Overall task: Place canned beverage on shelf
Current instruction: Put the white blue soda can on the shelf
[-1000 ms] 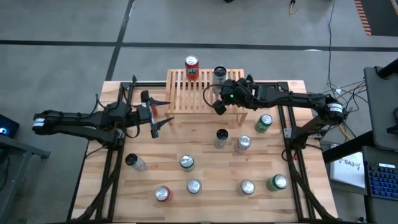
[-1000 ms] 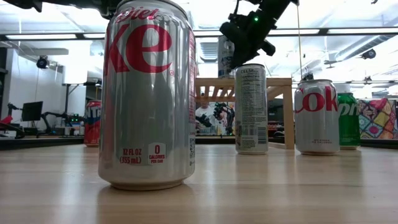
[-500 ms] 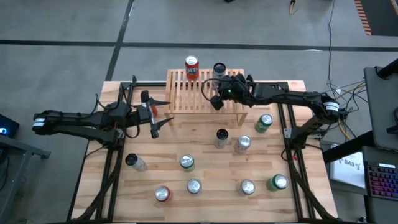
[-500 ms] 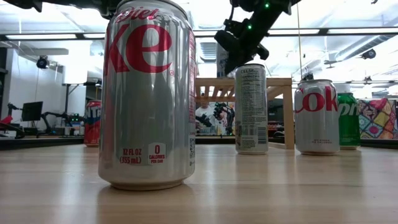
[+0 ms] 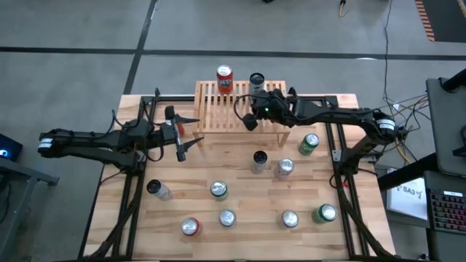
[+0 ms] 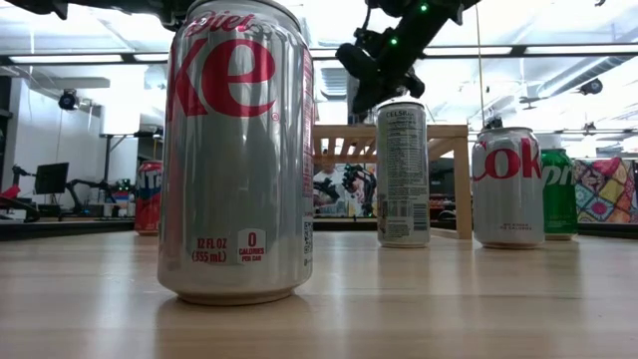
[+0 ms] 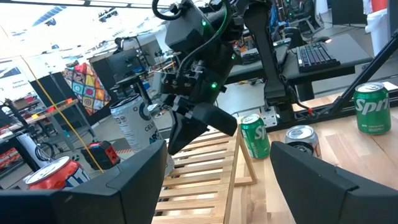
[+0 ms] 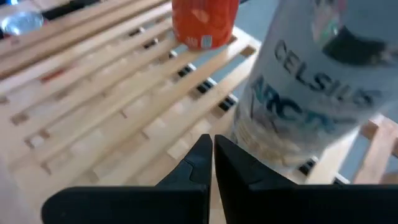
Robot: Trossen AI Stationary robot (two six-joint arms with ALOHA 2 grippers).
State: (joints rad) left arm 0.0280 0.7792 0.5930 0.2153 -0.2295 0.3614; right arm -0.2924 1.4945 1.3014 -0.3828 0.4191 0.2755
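White Celsius can (image 8: 309, 87) stands on slatted shelf (image 8: 106, 106); right gripper (image 8: 211, 149), fingers shut empty, close beside, could topple it; left gripper (image 5: 182, 136) spread, empty

Even, bright light falls from above on the tabletop (image 5: 240, 182), where the cans throw only short soft shadows. In the low view, ceiling strip lights (image 6: 90, 58) glare white behind the big near silver can (image 6: 237, 150), whose front stays evenly lit, and the room beyond it is washed out. The right wrist view is soft and blurred on the pale tall can (image 8: 305, 93) close to the lens, and the orange can (image 8: 204, 22) is smeared too.
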